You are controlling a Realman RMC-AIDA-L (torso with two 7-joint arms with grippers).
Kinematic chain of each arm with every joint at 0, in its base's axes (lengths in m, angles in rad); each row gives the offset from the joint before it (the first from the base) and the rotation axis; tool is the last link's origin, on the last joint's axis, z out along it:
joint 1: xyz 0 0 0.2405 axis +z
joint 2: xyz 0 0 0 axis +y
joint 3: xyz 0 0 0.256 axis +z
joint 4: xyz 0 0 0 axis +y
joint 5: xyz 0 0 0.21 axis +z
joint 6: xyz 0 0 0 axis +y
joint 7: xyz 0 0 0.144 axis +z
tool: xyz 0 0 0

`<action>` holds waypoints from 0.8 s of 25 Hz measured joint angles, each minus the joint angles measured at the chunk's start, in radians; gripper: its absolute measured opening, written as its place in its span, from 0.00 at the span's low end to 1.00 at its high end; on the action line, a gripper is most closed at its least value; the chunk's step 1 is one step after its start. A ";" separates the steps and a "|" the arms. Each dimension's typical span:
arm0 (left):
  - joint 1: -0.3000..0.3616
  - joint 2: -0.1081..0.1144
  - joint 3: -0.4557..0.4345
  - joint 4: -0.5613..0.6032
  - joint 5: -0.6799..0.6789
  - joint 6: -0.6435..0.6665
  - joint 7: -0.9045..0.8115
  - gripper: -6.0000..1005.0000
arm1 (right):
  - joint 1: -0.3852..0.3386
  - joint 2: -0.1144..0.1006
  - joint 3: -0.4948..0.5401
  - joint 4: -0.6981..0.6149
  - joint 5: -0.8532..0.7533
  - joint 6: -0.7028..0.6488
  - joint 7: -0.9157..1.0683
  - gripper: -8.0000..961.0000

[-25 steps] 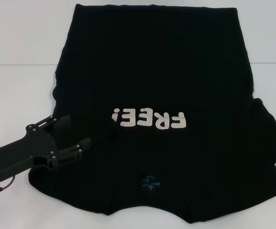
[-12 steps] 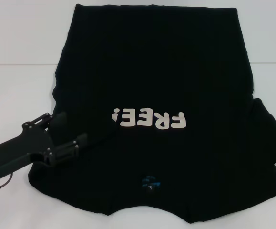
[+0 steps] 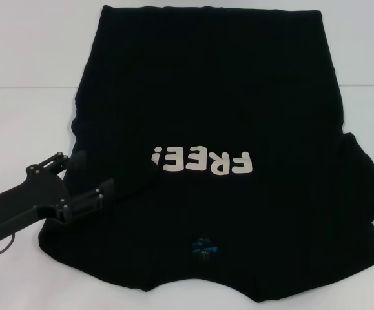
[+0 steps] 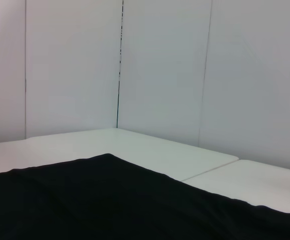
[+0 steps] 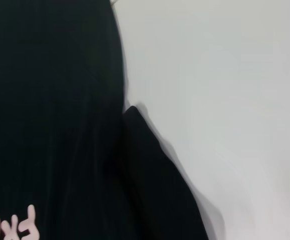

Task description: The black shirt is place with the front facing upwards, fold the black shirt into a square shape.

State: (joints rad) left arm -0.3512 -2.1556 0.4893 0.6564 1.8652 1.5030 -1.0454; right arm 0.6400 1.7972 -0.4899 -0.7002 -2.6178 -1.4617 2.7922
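where it lies flat, black shirt (image 3: 212, 97) looks matte.

You had the shirt (image 3: 212, 97) spread on the table (image 3: 25, 58), with the left gripper (image 3: 96, 175) at its 8 o'clock edge.

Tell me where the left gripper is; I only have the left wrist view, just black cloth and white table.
Observer: The left gripper is above the shirt's left sleeve edge, open.
Operator: Is anything folded yet?
Observer: Not that I can see: the body lies flat on the table with the lettering facing up.
Operator: And the right side?
Observer: The right sleeve is partly lifted off the table; no right gripper shows in any view.
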 joint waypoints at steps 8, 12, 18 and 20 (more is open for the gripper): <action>0.000 0.000 0.000 0.000 0.000 -0.010 0.001 0.85 | 0.054 0.001 -0.010 0.078 -0.041 0.062 0.015 0.86; 0.000 0.000 0.001 0.000 0.000 -0.011 0.001 0.85 | 0.079 0.003 -0.044 0.099 -0.046 0.078 0.016 0.95; 0.000 -0.001 0.000 -0.001 0.005 -0.018 0.001 0.85 | 0.100 0.010 -0.085 0.126 -0.047 0.117 0.025 0.95; 0.002 -0.001 0.001 -0.001 0.005 -0.019 0.001 0.85 | 0.107 0.011 -0.094 0.139 -0.047 0.127 0.025 0.95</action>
State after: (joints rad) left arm -0.3495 -2.1567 0.4899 0.6553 1.8703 1.4843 -1.0445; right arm 0.7470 1.8080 -0.5842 -0.5610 -2.6646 -1.3343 2.8171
